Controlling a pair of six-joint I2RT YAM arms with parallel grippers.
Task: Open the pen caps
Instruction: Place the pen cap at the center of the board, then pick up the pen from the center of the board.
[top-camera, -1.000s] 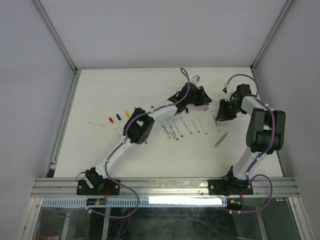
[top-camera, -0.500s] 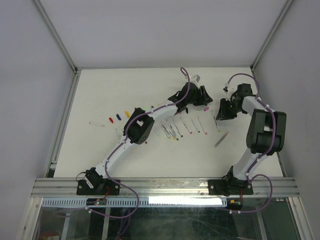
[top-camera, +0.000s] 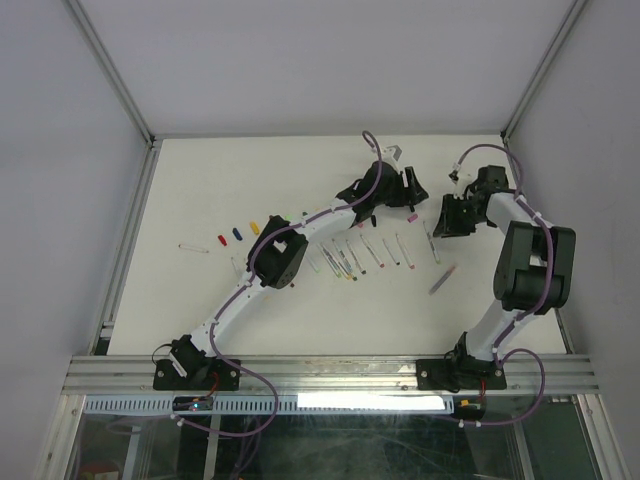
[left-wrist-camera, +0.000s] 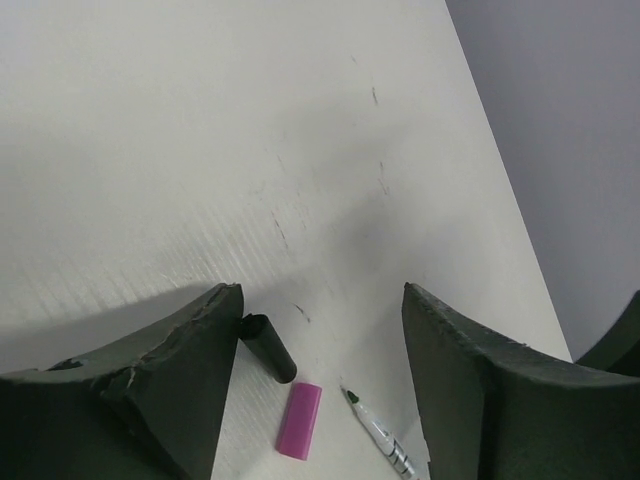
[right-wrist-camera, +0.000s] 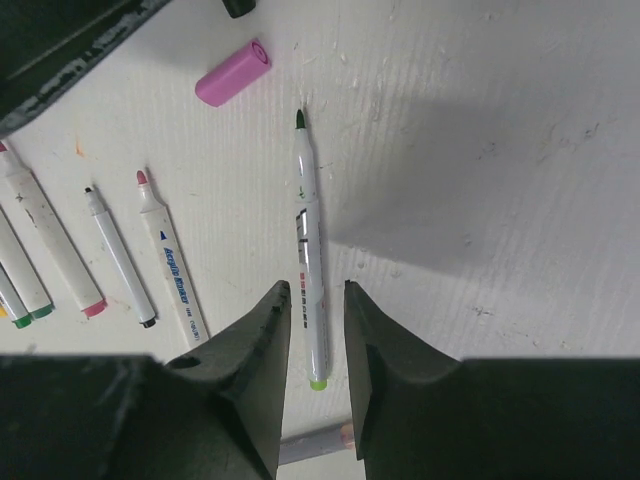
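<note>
Left gripper (left-wrist-camera: 320, 300) jaws spread wide, nothing between them. Its wrist cam shows a black cap (left-wrist-camera: 268, 346) lying just beside 1 finger and a pink cap (left-wrist-camera: 300, 419) next to it, both loose on the table (left-wrist-camera: 200, 120). Overhead I can't pick out the black one, but only that view shows 3 more far left: red cap (top-camera: 222, 240), blue cap (top-camera: 237, 234), yellow cap (top-camera: 254, 227). Right gripper (right-wrist-camera: 312, 290) jaws stand at a narrow gap, gripping nothing, above a green-tipped pen (right-wrist-camera: 308, 230). Its cam also shows uncapped pens (right-wrist-camera: 170, 262) alongside.
</note>
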